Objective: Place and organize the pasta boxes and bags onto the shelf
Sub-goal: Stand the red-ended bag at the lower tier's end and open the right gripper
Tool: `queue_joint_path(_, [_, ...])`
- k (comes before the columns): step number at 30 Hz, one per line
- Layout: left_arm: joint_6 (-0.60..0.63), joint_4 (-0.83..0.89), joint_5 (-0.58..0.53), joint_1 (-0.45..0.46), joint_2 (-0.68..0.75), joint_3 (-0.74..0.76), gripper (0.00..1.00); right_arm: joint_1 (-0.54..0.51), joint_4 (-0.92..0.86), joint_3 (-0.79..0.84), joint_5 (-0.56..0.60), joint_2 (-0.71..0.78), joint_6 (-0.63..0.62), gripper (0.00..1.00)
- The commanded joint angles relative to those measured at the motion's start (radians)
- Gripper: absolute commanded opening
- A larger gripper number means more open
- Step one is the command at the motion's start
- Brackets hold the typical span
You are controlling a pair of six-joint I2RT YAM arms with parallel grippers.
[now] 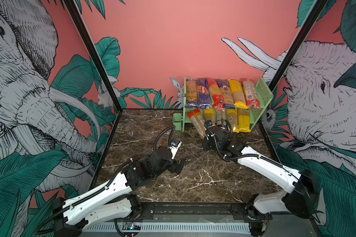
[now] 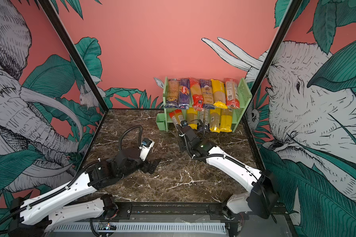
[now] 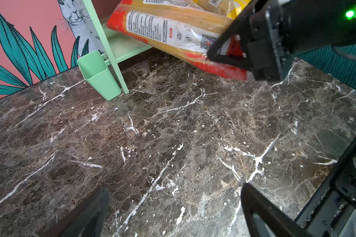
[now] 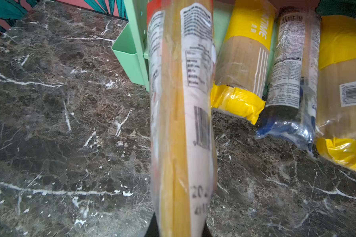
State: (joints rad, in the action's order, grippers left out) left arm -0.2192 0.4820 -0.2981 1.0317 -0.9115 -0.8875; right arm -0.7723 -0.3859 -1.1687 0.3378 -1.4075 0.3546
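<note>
Right gripper, clamped on a clear red-ended spaghetti bag, holds it aslant at the lower tier of the light green two-tier shelf; straightening and pushing home likely come next.

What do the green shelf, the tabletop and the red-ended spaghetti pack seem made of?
Light green two-tier shelf: thin matte perforated sheet, painted metal or plastic. Dark brown tabletop: white-veined marble look, possibly laminate. Red-ended spaghetti pack: clear glossy film, crinkled, noodles visible.

Pink leaf-painted wall, elephant-mural side panels, dark marble tabletop
</note>
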Motion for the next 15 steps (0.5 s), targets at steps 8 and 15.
queue_joint_path(8, [0.043, -0.065, 0.023, -0.019, 0.0, -0.008, 0.99, 0.055, 0.408, -0.181, 0.13, -0.168, 0.025, 0.0])
queue_joint_path(15, [0.041, -0.069, 0.034, -0.032, 0.008, 0.018, 0.99, 0.076, 0.492, -0.26, 0.137, -0.306, 0.042, 0.0])
